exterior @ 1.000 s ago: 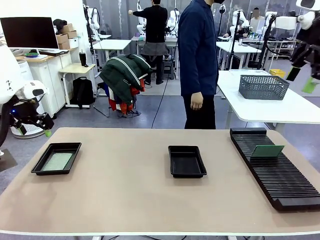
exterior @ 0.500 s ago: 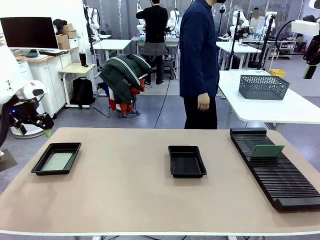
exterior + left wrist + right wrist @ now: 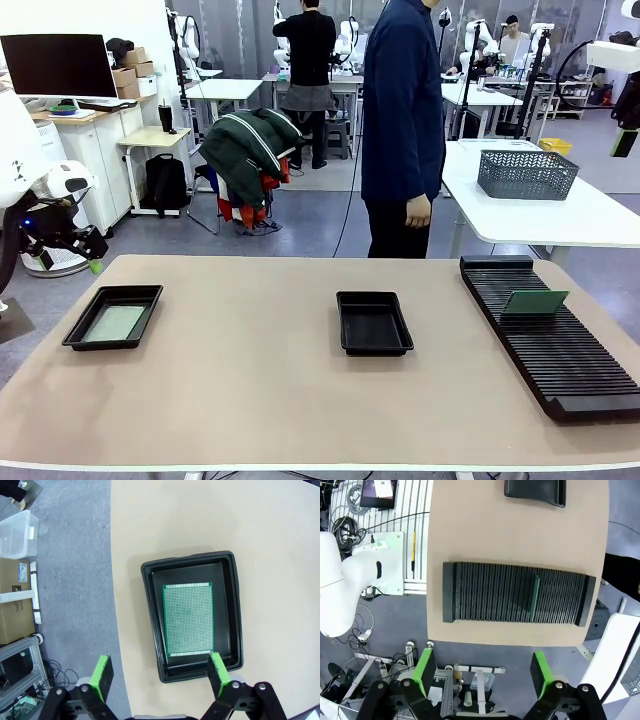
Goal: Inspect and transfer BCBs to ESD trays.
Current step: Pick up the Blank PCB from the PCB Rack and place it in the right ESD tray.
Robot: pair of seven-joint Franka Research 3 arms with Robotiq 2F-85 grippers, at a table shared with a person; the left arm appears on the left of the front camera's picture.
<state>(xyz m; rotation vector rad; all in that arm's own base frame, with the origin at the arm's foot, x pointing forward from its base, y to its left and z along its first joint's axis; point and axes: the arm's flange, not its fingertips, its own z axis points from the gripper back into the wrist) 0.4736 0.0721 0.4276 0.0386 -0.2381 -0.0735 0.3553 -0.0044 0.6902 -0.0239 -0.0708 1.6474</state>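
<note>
A black ESD tray (image 3: 75,335) lies at the table's left with a pale green BCB (image 3: 115,322) flat inside it. The left wrist view looks straight down on this tray (image 3: 236,587) and its BCB (image 3: 188,619). My left gripper (image 3: 160,672) hangs open high above the tray's near end, holding nothing; in the front view it sits off the table's left edge (image 3: 68,260). A second ESD tray (image 3: 374,322) at the table's middle holds nothing. Another BCB (image 3: 535,302) stands on edge in the rack. My right gripper (image 3: 482,667) is open and high above that BCB (image 3: 536,598).
The long black slotted rack (image 3: 560,350) runs along the table's right side. A person in dark blue (image 3: 402,120) stands at the far edge. A grey mesh basket (image 3: 527,172) sits on a white table behind. The right arm's white base (image 3: 365,575) stands beside the rack.
The right arm has moved out toward the picture's upper right corner. The person has stepped a little to the right. The left arm is still.
</note>
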